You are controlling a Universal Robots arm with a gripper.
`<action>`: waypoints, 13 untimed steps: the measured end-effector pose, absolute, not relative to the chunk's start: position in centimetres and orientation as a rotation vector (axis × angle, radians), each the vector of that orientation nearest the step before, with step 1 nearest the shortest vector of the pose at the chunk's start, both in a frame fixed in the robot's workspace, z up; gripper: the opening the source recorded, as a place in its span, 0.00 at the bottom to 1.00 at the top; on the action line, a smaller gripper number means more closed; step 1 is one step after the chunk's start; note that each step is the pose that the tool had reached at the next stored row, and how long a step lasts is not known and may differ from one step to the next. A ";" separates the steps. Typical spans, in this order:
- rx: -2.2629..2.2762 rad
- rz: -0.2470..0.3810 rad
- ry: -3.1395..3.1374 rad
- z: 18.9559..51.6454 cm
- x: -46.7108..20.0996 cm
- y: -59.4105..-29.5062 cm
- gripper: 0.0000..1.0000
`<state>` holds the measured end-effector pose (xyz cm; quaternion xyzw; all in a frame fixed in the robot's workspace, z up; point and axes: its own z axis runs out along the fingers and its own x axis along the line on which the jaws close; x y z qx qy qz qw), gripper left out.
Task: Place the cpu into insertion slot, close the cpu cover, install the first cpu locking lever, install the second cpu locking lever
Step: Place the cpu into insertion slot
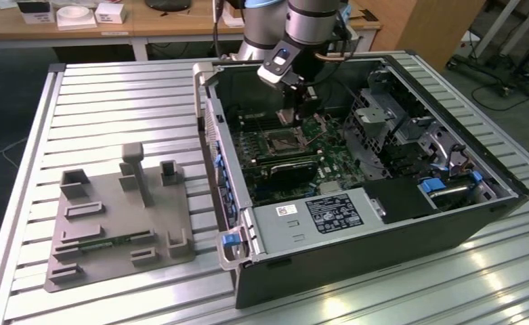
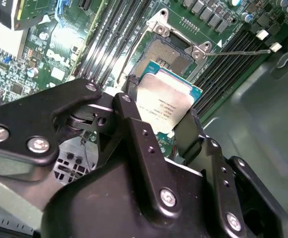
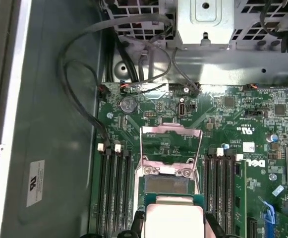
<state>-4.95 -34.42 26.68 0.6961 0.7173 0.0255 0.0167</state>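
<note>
One chip is in my claw at this moment: the gripper (image 2: 161, 101) pinches the cpu (image 2: 167, 106) by two opposite edges, a black finger (image 2: 134, 106) on one side and its partner on the other. The silvery top faces the camera in both wrist views.

I see the cpu hanging over the near edge of the socket (image 2: 169, 55) and not seated. The socket's bare contact field shows beyond the chip. How much air lies between chip and socket I cannot tell.

The cover (image 3: 171, 130) stands swung open on the far side of the socket, its frame raised away from the contacts. Two thin wire levers (image 3: 200, 148) are lifted as well, one along each side of the socket. In the second wrist view one of them pokes out over the memory slots (image 2: 233, 62). Banks of these slots flank the socket on both sides of the green board (image 3: 233, 114).

From the exterior view, the arm (image 1: 309, 27) reaches down into the open case (image 1: 481, 223), which lies on its side on a slatted table (image 1: 110, 101). The claw sits just above the socket, near the middle of the board. A power box (image 1: 332, 213) with a white label fills the near end of the case. To the exterior view's left, well apart from the case, a grey tray (image 1: 101, 264) lies flat on the table.
</note>
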 end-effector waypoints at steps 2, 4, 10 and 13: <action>2.167 0.073 2.233 26.4 -4.9 -34.4 0.54; 2.169 0.070 2.234 26.2 -5.0 -34.4 0.54; 2.182 0.066 2.225 25.8 -4.9 -34.2 0.54; 2.187 0.064 2.220 25.6 -4.9 -34.2 0.54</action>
